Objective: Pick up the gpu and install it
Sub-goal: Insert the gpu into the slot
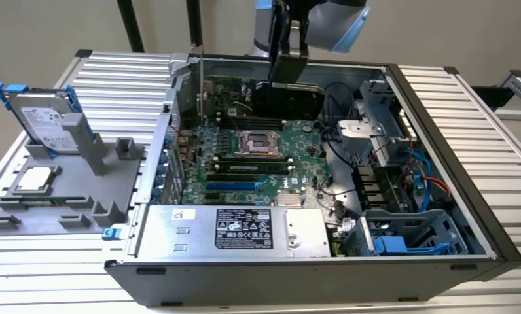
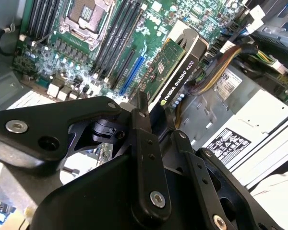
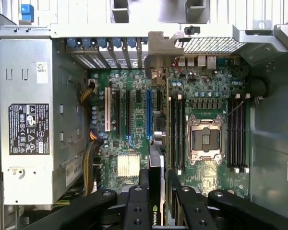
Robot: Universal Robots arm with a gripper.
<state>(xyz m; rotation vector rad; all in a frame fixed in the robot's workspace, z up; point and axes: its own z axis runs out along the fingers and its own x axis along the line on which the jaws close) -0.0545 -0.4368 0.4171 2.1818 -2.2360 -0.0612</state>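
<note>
My gripper [image 1: 288, 73] is shut on the gpu [image 1: 287, 101], a black-shrouded card hanging upright inside the open computer case [image 1: 435, 150], over the far part of the motherboard [image 1: 243, 163]. In the second wrist view the gpu [image 2: 175, 72] shows its green board and black shroud running away from the gripper [image 2: 158, 120]. The first wrist view has the gpu [image 3: 156, 143] edge-on, with its silver end bracket [image 3: 158, 52] at the case's rear wall. It lies beside the blue expansion slot [image 3: 149, 112], between that slot and the memory slots [image 3: 176, 129]. The gripper [image 3: 157, 178] clamps the card's top edge near the middle.
A silver hard drive in a blue-tabbed caddy [image 1: 46, 121] stands on a grey fixture [image 1: 59, 209] at the exterior view's left, with a processor chip [image 1: 35, 178] beside it. Inside the case are the power supply [image 1: 252, 229], the processor socket [image 1: 260, 140], cables [image 1: 339, 131] and a drive cage [image 1: 404, 242].
</note>
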